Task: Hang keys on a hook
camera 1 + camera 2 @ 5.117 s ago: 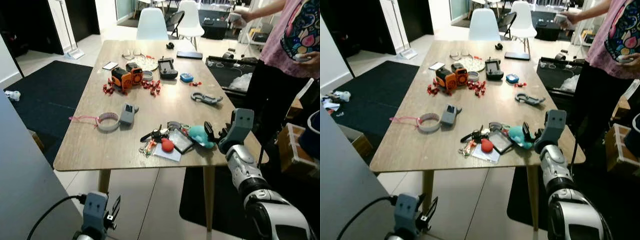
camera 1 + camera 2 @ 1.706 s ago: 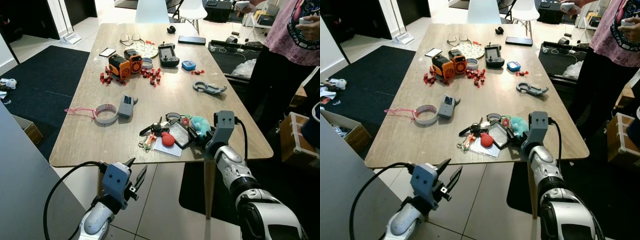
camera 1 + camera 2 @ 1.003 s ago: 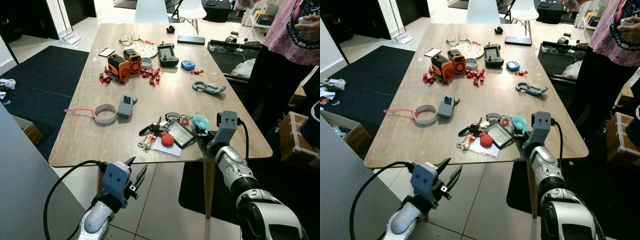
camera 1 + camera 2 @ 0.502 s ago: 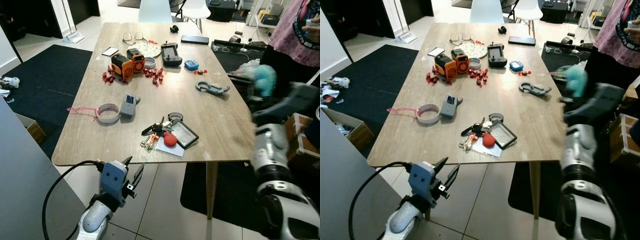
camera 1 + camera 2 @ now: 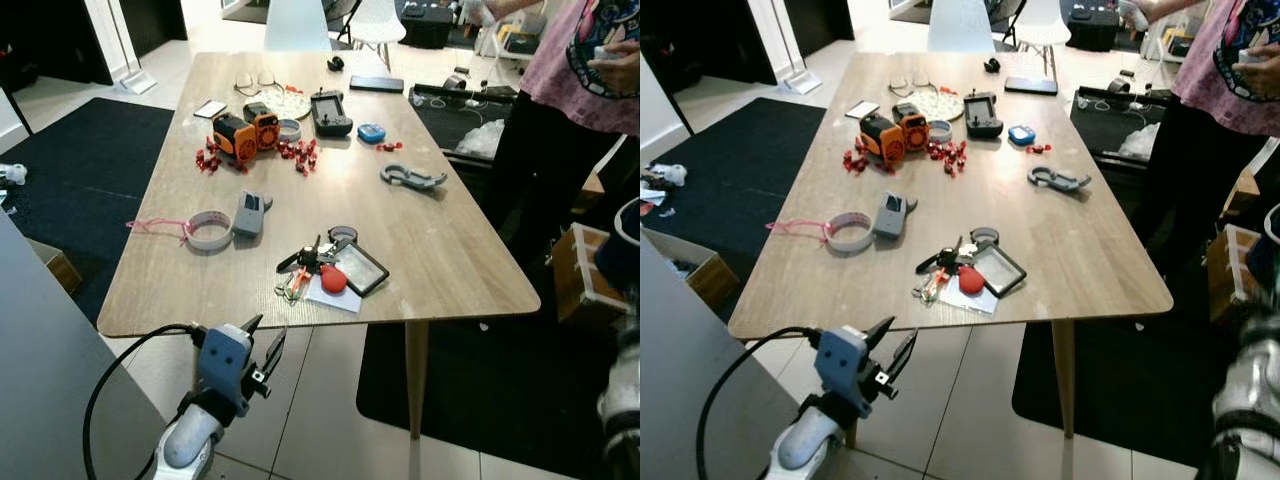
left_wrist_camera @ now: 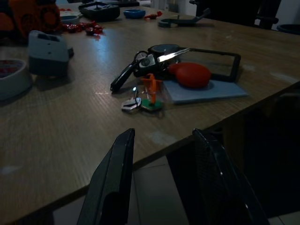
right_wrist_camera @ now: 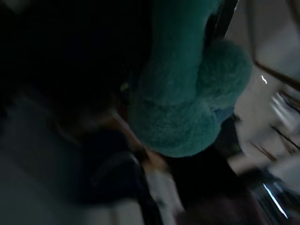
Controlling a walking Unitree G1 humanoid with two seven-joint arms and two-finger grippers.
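Observation:
A bunch of keys (image 5: 303, 264) lies near the table's front edge, beside a red fob (image 5: 333, 280) and a black-framed card holder (image 5: 361, 268). The left wrist view shows the same keys (image 6: 149, 89) just ahead on the wood. My left gripper (image 5: 265, 338) hangs open below the table's front edge, over the tiled floor, holding nothing. My right arm (image 5: 1248, 400) is drawn back at the far right, away from the table. A teal plush fob (image 7: 187, 93) sits very close in the dark, blurred right wrist view, off the table in my right gripper.
The wooden table (image 5: 440, 250) also carries orange toys (image 5: 245, 128), a tape roll (image 5: 208, 232), a grey device (image 5: 248, 212) and a grey carabiner (image 5: 410, 178). A person in a pink top (image 5: 590, 70) stands at the right. A box (image 5: 580, 290) sits on the floor there.
My right gripper lifted the teal plush fob off the table and swung away to the right, out past the picture's edge. The left gripper has moved up and across a little.

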